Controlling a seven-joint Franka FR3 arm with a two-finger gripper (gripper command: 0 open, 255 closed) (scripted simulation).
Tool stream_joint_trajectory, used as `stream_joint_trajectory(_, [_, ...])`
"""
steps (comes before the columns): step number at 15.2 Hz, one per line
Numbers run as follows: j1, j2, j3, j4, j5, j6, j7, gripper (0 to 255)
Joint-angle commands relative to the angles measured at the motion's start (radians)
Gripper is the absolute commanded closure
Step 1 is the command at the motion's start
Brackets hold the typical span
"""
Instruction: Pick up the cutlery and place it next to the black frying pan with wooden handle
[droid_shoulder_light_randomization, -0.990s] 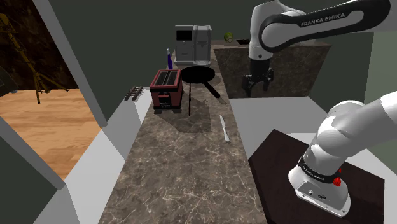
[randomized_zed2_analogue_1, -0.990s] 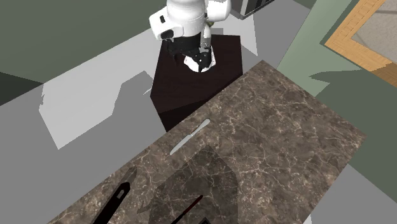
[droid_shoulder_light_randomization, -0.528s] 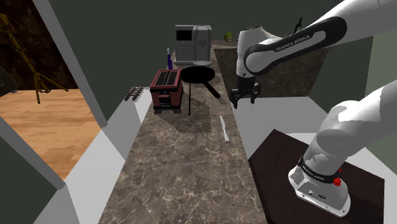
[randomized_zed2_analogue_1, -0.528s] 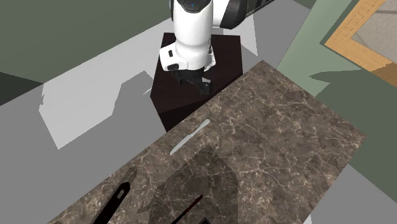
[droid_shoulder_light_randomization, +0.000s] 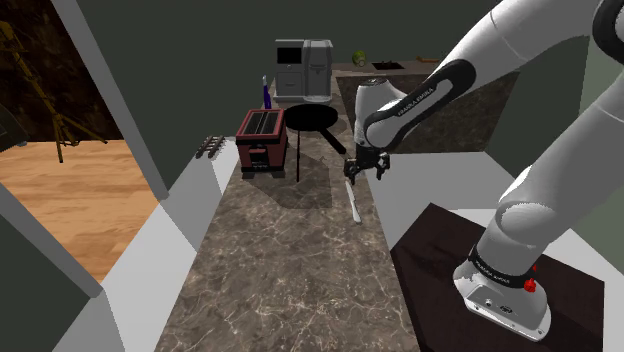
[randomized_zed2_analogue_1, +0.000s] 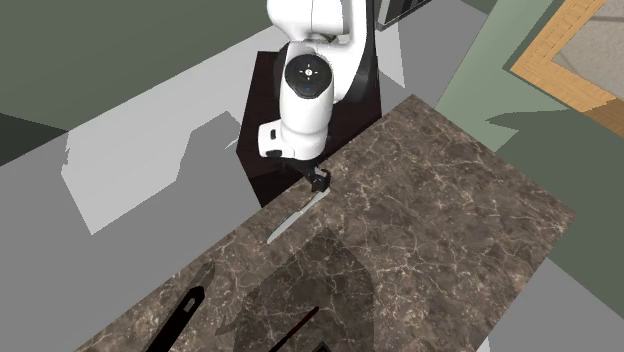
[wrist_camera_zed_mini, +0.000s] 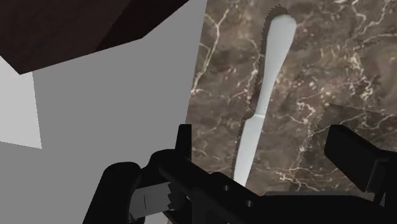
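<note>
Descent over the last second brought the hand (droid_shoulder_light_randomization: 362, 172) from high up to just above the knife (droid_shoulder_light_randomization: 352, 203), fingers spread and empty. The knife lay flat near the surface's (droid_shoulder_light_randomization: 280, 265) edge, apart from the frying pan (droid_shoulder_light_randomization: 313, 118); grasping looked next.

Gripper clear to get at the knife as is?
Probably yes. The open gripper hangs just above the knife, which lies flat on the counter with nothing over it or beside it.
</note>
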Motion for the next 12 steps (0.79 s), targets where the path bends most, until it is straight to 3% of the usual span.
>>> stream_joint_trajectory(1, [-0.015,0.095,0.009,0.021,-0.031,0.086,0.06,0])
stream_joint_trajectory(6, [-0.031,0.316,0.003,0.107,-0.146,0.239,0.232,0])
stream_joint_trajectory(12, [-0.024,0.404,-0.02,0.115,-0.198,0.317,0.27,0])
